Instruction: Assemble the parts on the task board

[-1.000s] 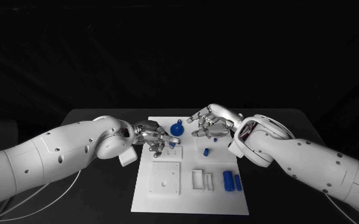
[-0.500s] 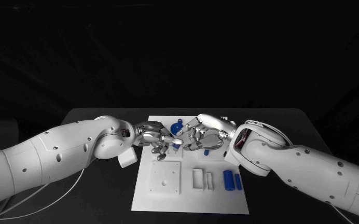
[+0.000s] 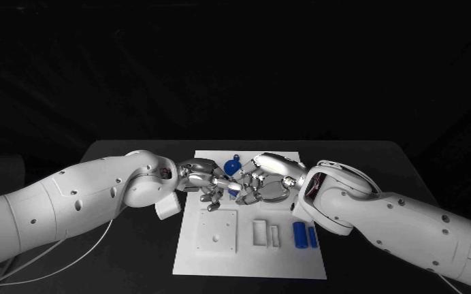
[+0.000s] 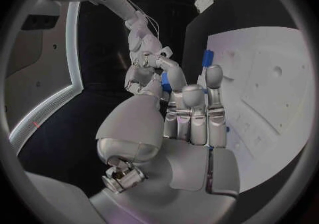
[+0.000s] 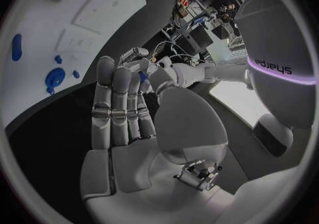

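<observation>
My left hand [image 3: 204, 184] pinches a small blue part [image 3: 233, 186] over the far half of the white task board [image 3: 250, 261]. My right hand [image 3: 261, 181] has come up against it from the other side. In the right wrist view the small blue part [image 5: 141, 77] sits between the right hand's [image 5: 126, 107] thumb and straight fingers, with the left hand's fingertips [image 5: 136, 54] on it. I cannot tell whether the right hand grips it. The left wrist view shows the same part [image 4: 165, 81] between the left hand [image 4: 193, 115] and the right hand [image 4: 148, 64].
A round blue part [image 3: 231, 166] lies at the board's far end, just behind the hands. Two blue cylinders [image 3: 304, 235] lie at the board's near right. A raised white square block [image 3: 216, 233] and two white slots [image 3: 266, 235] occupy the near half.
My right hand has swung left from the board's right side until it meets my left hand at the small blue part. The left hand has hardly moved.
</observation>
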### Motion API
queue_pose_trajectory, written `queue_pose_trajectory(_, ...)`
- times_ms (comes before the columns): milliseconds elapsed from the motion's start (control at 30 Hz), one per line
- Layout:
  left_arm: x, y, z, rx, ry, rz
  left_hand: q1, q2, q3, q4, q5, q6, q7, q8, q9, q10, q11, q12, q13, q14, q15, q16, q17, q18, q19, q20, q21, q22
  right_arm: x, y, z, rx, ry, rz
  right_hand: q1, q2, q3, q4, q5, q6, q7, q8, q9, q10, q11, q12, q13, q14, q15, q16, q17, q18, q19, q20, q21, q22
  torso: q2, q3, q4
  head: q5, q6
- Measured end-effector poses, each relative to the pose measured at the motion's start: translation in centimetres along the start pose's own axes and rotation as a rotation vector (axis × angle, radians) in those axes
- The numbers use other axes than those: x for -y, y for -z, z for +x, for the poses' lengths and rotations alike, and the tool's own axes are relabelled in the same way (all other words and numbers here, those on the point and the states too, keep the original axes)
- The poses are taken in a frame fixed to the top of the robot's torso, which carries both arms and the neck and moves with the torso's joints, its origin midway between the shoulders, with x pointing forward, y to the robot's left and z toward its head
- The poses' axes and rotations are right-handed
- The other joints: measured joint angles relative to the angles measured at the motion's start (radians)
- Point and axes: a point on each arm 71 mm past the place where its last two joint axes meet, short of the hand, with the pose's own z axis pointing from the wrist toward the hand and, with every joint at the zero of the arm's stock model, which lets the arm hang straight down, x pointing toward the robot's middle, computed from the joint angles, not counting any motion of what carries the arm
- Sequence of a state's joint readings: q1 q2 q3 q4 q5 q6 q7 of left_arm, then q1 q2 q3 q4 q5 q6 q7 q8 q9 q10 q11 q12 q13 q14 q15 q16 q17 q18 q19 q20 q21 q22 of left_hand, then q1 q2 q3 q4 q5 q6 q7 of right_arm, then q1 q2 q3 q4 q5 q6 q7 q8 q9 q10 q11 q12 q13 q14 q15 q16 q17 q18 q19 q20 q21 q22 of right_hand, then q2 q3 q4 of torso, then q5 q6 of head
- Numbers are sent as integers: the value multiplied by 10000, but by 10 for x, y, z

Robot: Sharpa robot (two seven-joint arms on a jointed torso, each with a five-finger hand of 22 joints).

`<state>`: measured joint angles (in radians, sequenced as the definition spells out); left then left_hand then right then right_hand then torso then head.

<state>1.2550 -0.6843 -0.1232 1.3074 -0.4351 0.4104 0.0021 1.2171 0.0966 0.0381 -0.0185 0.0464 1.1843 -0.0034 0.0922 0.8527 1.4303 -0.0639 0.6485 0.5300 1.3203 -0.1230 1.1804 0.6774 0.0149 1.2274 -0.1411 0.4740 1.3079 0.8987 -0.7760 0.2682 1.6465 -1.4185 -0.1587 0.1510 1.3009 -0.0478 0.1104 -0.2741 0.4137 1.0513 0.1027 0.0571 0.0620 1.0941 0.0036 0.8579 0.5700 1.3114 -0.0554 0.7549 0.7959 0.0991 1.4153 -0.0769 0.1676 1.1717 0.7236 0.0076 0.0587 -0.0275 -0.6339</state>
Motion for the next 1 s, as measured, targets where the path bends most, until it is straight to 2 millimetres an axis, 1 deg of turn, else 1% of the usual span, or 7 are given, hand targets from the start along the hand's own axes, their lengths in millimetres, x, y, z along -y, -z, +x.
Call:
queue_pose_trajectory(167,0,-1,2,-112,-12,-11,0,0,0,0,2,0,1,0,-5,-22,22,0,0,0,1,0,0,0,0,0,0,-1,0,0,0,-28,-7,-17,-220,304,-180,149,-43,560,-29,6,-2,-76,-33,121,119,0,0,0,30,0,70,1,-120,-39,-1,3,0,13,-18)
queue_pose_trajectory(233,0,-1,3,-172,-21,-14,2,1,0,0,2,0,2,0,-5,-33,33,0,1,-1,3,0,0,0,0,0,0,-1,0,0,0,-25,-15,-19,-217,414,-178,146,-160,818,-91,9,-2,-112,-69,156,147,23,-22,0,49,0,152,-9,-132,-54,-1,6,0,16,-35)
queue_pose_trajectory(300,-1,-1,3,-217,-33,-20,25,25,-27,-28,2,0,2,0,-4,-33,33,0,-30,-2,4,0,-19,0,0,0,0,-1,0,0,0,-21,-28,-18,-214,562,-119,205,-471,1012,-154,39,5,-117,-75,156,176,54,-53,0,54,1,158,-15,-132,-54,-1,7,0,17,-50)
queue_pose_trajectory(467,-1,-1,3,-264,-108,-49,26,25,-28,-28,-1,-15,18,-1,-4,-33,33,0,-30,-16,19,0,-19,0,0,0,1,-2,0,0,0,-22,-91,-14,-244,666,92,379,-927,1219,-172,36,22,-117,-75,196,243,74,-74,37,87,0,215,-71,-191,-65,0,12,-1,23,-91)
queue_pose_trajectory(767,0,-1,2,-282,-274,-107,26,25,-28,-28,-10,-1,34,-3,-20,-33,33,37,-51,-16,22,0,-32,0,0,0,1,-3,1,0,1,-20,-219,20,-200,765,384,476,-1385,1298,-182,29,26,-56,-129,196,317,127,-126,64,143,1,323,-108,-248,-34,1,17,-3,15,-125)
queue_pose_trajectory(833,0,-1,2,-278,-309,-115,26,25,-28,-29,-11,-1,34,-4,-30,-33,33,37,-52,-16,22,0,-31,1,1,1,1,-3,1,0,1,-20,-236,26,-193,773,489,473,-1427,1300,-184,-2,26,-56,-129,196,346,128,-126,74,165,0,339,-123,-248,5,1,17,-3,14,-126)
queue_pose_trajectory(1000,0,-1,2,-273,-349,-124,26,25,-28,-29,-12,-1,35,-27,-48,-33,33,36,-66,-16,24,0,-60,0,1,0,-24,-4,1,0,1,-2,-240,36,-193,772,601,477,-1505,1333,-175,0,26,55,-237,195,453,216,-205,156,242,-1,428,-142,-248,141,2,13,-3,14,-125)
